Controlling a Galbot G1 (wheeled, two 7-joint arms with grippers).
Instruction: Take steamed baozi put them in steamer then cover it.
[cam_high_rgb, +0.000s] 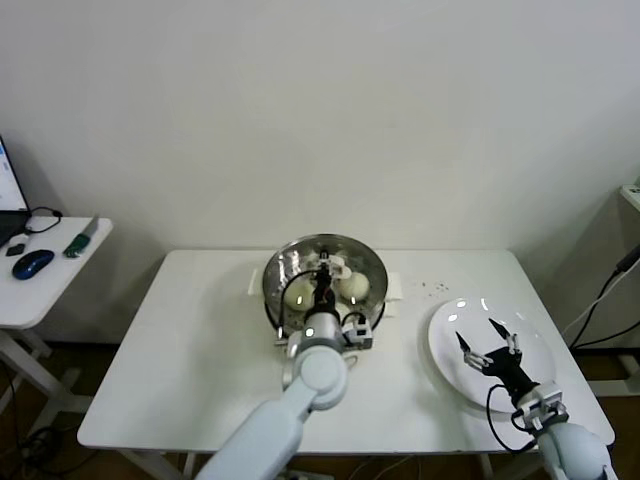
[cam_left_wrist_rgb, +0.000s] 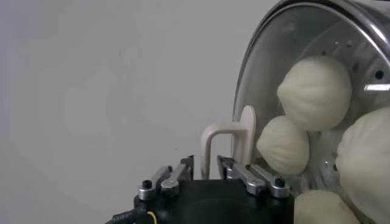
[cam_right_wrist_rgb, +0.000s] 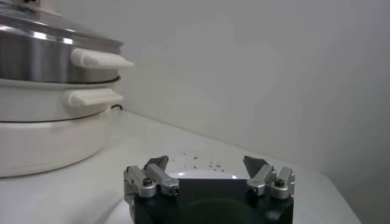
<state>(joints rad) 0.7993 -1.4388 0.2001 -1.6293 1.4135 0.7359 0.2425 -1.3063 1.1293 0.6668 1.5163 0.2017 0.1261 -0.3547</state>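
The steamer stands at the table's back centre, and the glass cover lies on it. Steamed baozi show through the glass; in the left wrist view four baozi lie under the cover. My left gripper is right above the lid. Its jaws stand slightly apart on either side of the cream handle, with a small gap each side. My right gripper hangs open and empty over the white plate.
The steamer's steel basket sits on a white pot base with side handles. Dark crumbs lie behind the plate. A side table with a mouse stands far left. The wall is close behind.
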